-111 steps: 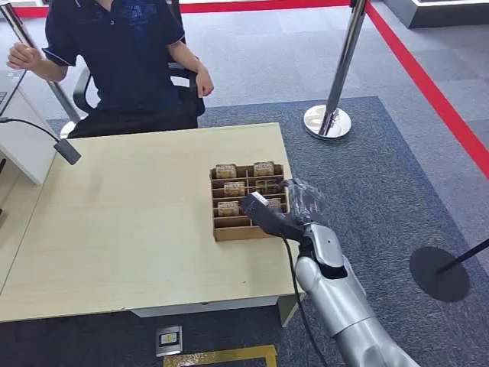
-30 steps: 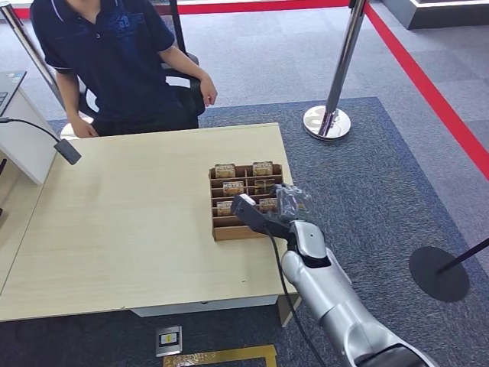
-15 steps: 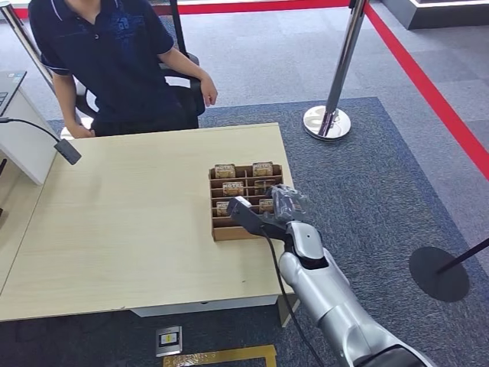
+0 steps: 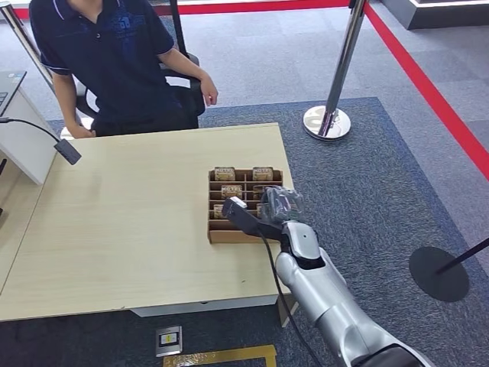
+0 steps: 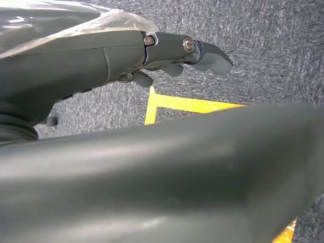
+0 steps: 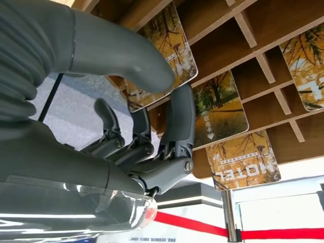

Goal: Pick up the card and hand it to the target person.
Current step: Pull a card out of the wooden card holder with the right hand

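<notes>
Pick-up step: right hand (image 6: 153, 126) pinching card (image 6: 164, 55) in tray (image 4: 216, 233), thumb and finger. Next: lift clear, carry to person (image 4: 115, 61).

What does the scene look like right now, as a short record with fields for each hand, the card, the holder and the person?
right hand: thumb and a finger pinching an autumn-leaf hotel card over the tray
left hand: hanging over grey carpet, fingers curled, holding nothing
holder: brown slotted wooden tray on the pale wooden table, more cards standing in it
person: seated behind the table, dark polo shirt
</notes>
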Available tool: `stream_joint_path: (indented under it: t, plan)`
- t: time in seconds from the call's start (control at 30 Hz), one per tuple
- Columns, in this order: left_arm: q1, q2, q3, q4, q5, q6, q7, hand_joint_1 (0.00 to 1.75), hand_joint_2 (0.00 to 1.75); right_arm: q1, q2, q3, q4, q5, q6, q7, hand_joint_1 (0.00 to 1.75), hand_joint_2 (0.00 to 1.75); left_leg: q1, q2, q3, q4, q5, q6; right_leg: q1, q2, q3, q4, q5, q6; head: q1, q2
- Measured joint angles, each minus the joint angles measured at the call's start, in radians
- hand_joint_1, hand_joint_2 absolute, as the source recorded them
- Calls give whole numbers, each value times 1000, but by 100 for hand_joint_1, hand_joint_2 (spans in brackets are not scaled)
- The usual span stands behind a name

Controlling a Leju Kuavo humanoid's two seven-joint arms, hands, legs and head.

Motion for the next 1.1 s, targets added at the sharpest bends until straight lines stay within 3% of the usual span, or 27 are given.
stream_joint_path:
  t: [0.5,0.67,1.1]
  plan:
    - [1,0,0,0,-2,10,0,0,0,0,8,8,7,0,-16,-4,173,175,0,0,0,0,2,0,0,0,0,0,1,-1,0,0]
    - [1,0,-2,0,-15,-35,5,0,0,-1,8,8,12,-4,-20,-6,175,175,0,0,0,0,2,0,0,0,0,0,1,-1,0,0]
    - [0,0,-2,0,-12,-5,4,0,0,0,8,8,10,-8,-20,-10,175,175,0,0,0,0,2,0,0,0,0,0,1,-1,0,0]
